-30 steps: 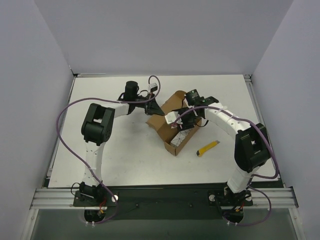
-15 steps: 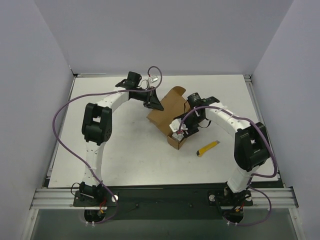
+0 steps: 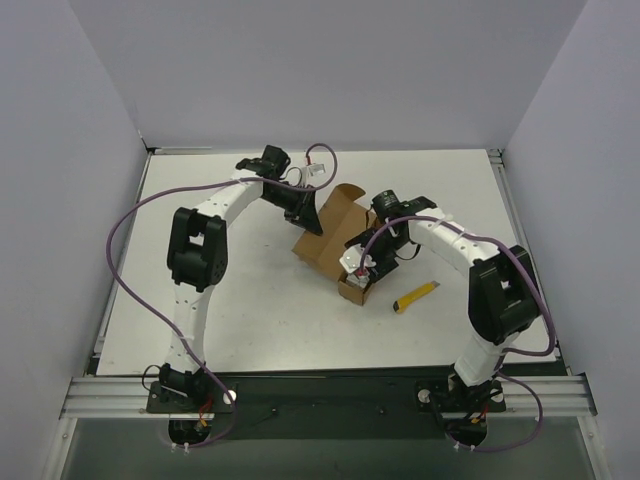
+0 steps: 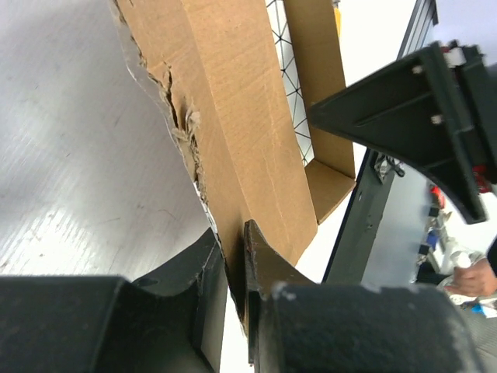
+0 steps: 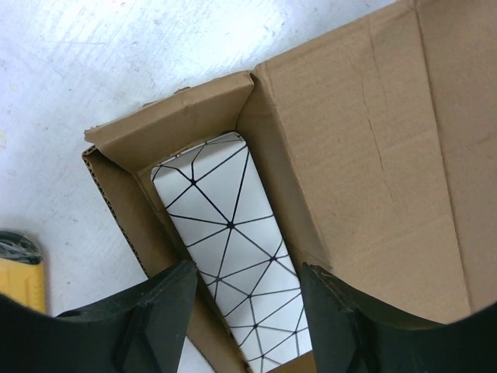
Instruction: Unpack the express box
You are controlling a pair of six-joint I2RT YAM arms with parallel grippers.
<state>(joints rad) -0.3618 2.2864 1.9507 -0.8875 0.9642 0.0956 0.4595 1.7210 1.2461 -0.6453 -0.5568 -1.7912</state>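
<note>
Left gripper (image 4: 233, 250): fingers nearly together, pinching the torn-edged flap of the express box (image 3: 322, 243).
Right gripper (image 5: 245, 307): fingers spread wide, straddling the white patterned block (image 5: 229, 249) inside the box; contact cannot be told.
Express box: brown card, open, mid-table (image 3: 250, 300), between both arms.
Yellow utility knife (image 3: 415, 296): just right, nearer.

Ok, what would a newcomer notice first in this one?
The express box lies open in the centre, with a white patterned block down in its trough. The left hand straddles its torn flap, while the right hand hovers open over the block. A yellow utility knife lies just to the box's right.
</note>
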